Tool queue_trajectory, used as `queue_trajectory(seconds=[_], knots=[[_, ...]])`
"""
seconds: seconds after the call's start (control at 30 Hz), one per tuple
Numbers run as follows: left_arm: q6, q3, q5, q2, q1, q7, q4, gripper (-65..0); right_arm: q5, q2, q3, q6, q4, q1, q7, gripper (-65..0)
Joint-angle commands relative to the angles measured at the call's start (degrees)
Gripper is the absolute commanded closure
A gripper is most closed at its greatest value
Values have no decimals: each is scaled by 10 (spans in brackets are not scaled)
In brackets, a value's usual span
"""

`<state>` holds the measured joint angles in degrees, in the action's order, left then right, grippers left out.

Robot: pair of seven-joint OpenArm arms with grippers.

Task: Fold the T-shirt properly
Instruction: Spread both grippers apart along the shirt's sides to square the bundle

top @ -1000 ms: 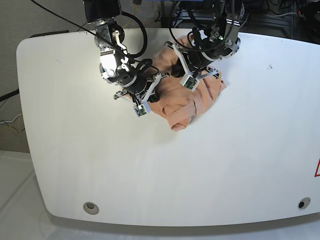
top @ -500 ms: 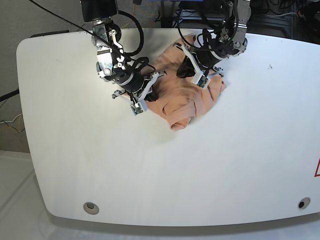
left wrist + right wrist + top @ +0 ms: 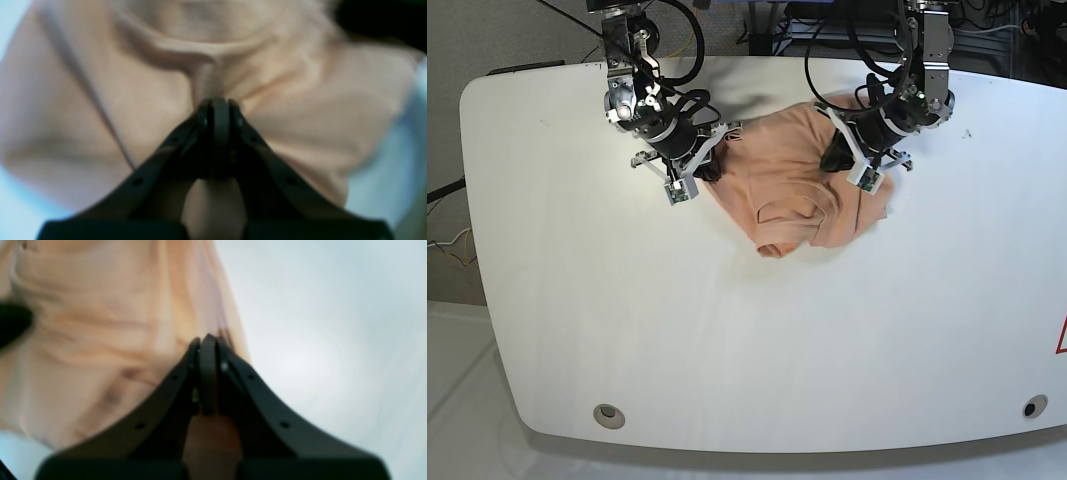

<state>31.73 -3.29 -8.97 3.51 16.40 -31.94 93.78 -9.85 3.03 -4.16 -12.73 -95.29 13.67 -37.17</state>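
My two arms have drawn apart since a moment ago, and the soft salmon-pink short-sleeved cotton T-shirt [image 3: 802, 180] has been pulled wider between them. It was a tight crumpled heap near the far middle of the white rounded table [image 3: 747, 340]; it now spreads as a broader, flatter shape across that same far-middle stretch, still rumpled, with a rolled fold bunched at its near edge.

My left gripper [image 3: 839, 160], on the right side of the base view, has shifted outward toward the table's right and sits at the shirt's right part. From my left wrist I see my black jaws pressed together with a ridge of pink cloth rising straight from their tips [image 3: 216, 110], so I am pinching the shirt there. A curved seam, perhaps the neckline, lies just beyond them, though the view is blurred.

My right gripper [image 3: 710, 172], on the left side of the base view, has moved back toward the far left and sits at the shirt's left edge. From my right wrist the jaws [image 3: 207, 346] are closed as well, with the shirt's edge running right up to their tips and bare white table to one side. Cloth shows behind the tips and the shirt is stretched taut toward this side, so I take it that I am holding its edge, but the blur keeps me from seeing the pinch itself.
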Motion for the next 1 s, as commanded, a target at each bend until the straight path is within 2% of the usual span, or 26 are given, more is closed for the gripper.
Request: queue_trajectory(seconds=[0.0,0.17,0.53,0.8,0.97], knots=[[-2,-9,24,11,-5,-23,2,-9,20,-10,2,27,-13,23,-24,0],[-1,-13,22,24,-16,-23,2,-9,19,-31,2,32,-46,58,-23,0],[0,-13,21,24,-48,-23,-11,-9,18,-84,-2,28,-80,101,-23,0],[4,-12,20,24,-84,-23,-54,-9,19,-90,-2,28,-79,105,-12,0],[42,-12,20,23,-111,-22,-96,-9,16,-90,-2,28,-79,105,-12,0]])
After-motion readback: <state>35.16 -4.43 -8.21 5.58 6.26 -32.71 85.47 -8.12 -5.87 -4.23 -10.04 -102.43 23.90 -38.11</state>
